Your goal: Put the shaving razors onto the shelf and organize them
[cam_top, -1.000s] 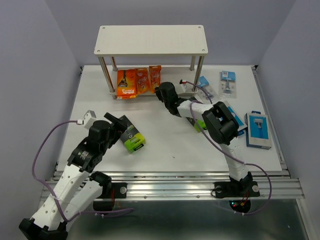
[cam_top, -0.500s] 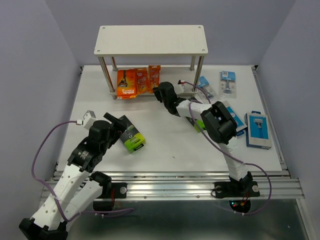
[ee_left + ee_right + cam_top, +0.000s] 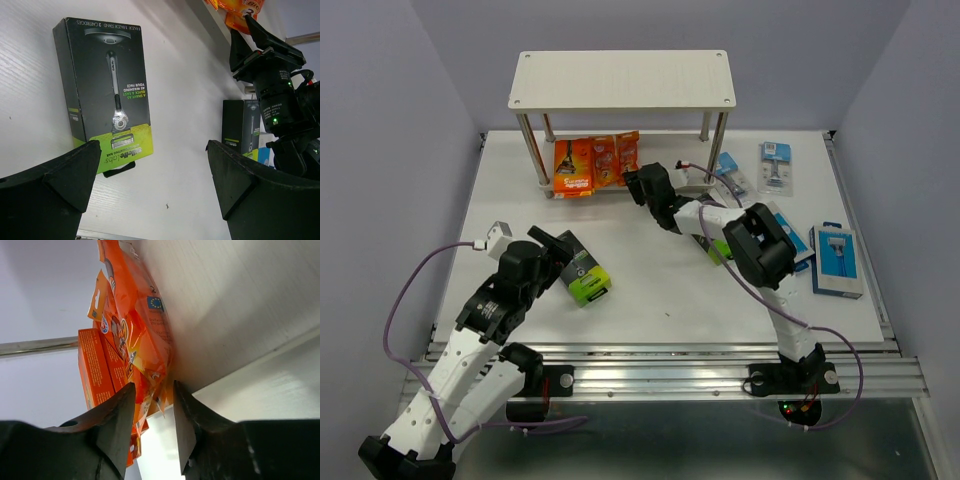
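The shelf (image 3: pixel 620 80) stands at the back of the table. Three orange razor packs (image 3: pixel 605 162) lie on its lower board. My right gripper (image 3: pixel 638 181) is at their right end, open. In the right wrist view the lower edge of an orange flat pack (image 3: pixel 145 347) hangs in the gap between the fingertips (image 3: pixel 120 415), resting on the shelf board (image 3: pixel 235 305). My left gripper (image 3: pixel 155 170) hovers wide open at the left side of a black-and-lime razor box (image 3: pixel 102 85) lying flat on the table, the same razor box (image 3: pixel 584 275).
A second black-and-lime box (image 3: pixel 243 130) lies by the right arm. Blue boxes (image 3: pixel 839 260) and light-blue blister cards (image 3: pixel 775 165) lie at the right of the table. Silver shelf posts (image 3: pixel 532 150) stand beside the orange packs.
My right gripper's jaws have parted from shut, letting go of the orange flat pack on the lower board, and it has edged slightly left. The left arm has not moved.
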Controlling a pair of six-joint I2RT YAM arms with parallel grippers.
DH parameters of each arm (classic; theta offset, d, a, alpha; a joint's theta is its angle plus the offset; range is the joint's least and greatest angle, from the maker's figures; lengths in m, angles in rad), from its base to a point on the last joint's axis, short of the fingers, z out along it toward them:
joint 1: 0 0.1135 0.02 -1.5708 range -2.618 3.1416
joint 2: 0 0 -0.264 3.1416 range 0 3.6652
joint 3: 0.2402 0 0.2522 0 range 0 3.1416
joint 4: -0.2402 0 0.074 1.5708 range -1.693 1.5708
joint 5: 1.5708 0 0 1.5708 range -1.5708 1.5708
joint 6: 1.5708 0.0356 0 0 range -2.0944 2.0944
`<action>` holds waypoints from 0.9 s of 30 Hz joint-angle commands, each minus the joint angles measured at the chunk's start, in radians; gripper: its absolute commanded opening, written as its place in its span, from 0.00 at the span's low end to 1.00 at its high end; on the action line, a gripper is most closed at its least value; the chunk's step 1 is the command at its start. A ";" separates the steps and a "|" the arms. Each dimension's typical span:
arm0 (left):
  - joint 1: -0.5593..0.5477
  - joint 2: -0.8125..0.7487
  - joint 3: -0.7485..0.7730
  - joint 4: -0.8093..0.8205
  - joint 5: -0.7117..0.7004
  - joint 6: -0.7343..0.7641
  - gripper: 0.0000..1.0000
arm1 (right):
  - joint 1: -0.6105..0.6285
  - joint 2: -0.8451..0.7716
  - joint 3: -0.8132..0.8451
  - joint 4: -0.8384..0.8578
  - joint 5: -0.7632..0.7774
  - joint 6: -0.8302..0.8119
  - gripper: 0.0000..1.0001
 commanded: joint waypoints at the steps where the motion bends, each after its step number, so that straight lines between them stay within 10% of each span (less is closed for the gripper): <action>1: 0.004 0.002 0.004 0.009 -0.027 0.008 0.99 | 0.008 -0.091 -0.051 0.028 0.005 -0.006 0.44; 14: 0.006 0.007 0.008 0.011 0.011 0.000 0.99 | 0.008 -0.372 -0.324 0.038 -0.020 -0.106 0.94; 27: 0.006 0.074 -0.044 0.143 0.129 0.022 0.99 | 0.008 -0.852 -0.710 -0.126 0.112 -0.785 1.00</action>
